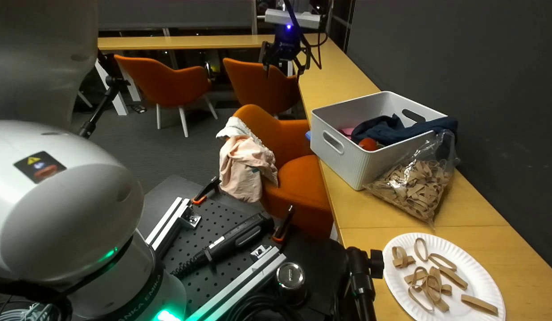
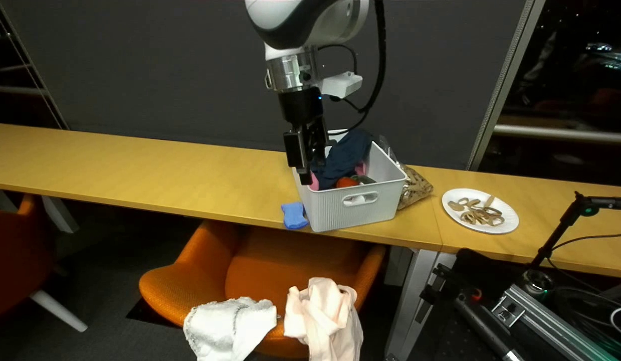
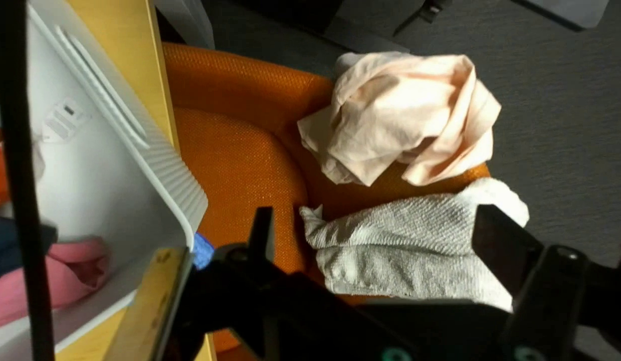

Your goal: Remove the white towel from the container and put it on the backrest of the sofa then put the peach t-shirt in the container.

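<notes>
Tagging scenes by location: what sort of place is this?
Likely an office or lab workspace: matching orange upholstered chairs stand along a long light-wood desk, and a black perforated mounting board lies beside the white robot arm.

A yellow-topped bench (image 2: 140, 170) runs along a dark wall (image 1: 458, 58) and bears a white, fluted-rim paper plate (image 1: 485, 278) of loose tan bands (image 1: 454, 277). Near the plate is a transparent bag (image 1: 411, 185) filled with similar bands; a blue pad (image 2: 294, 215) lies at the front edge. A navy cloth (image 1: 394, 129) lies against pink fabric (image 3: 64, 278), just beside a red-orange object (image 2: 347, 182). In an exterior view, two orange chairs (image 1: 164, 84) stand in the background.
</notes>
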Robot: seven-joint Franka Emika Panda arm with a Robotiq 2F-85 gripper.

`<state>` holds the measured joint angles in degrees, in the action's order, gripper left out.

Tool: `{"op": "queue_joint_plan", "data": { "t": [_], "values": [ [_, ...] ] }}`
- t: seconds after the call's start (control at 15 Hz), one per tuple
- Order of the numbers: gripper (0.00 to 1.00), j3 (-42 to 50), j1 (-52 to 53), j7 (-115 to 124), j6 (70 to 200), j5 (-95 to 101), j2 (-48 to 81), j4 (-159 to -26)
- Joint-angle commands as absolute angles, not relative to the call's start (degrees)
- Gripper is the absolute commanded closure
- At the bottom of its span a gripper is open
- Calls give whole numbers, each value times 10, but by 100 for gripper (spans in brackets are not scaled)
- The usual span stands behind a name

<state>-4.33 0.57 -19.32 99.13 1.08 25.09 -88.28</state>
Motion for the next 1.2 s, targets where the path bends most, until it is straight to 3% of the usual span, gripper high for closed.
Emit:
{"op": "queue_joint_plan", "data": {
  "t": [0.0, 0.27, 0.33, 0.53, 1.13],
  "values": [
    [0, -46, 4, -212, 1020, 17, 155, -1025],
    [0, -48, 6, -232, 1098, 14, 87, -1153],
    [0, -45, 8, -216, 1049, 10, 139, -1074],
    [0, -45, 9, -223, 1084, 10, 107, -1134],
    [0, -74, 33, -266, 1098, 13, 171, -1117]
  ]
}}
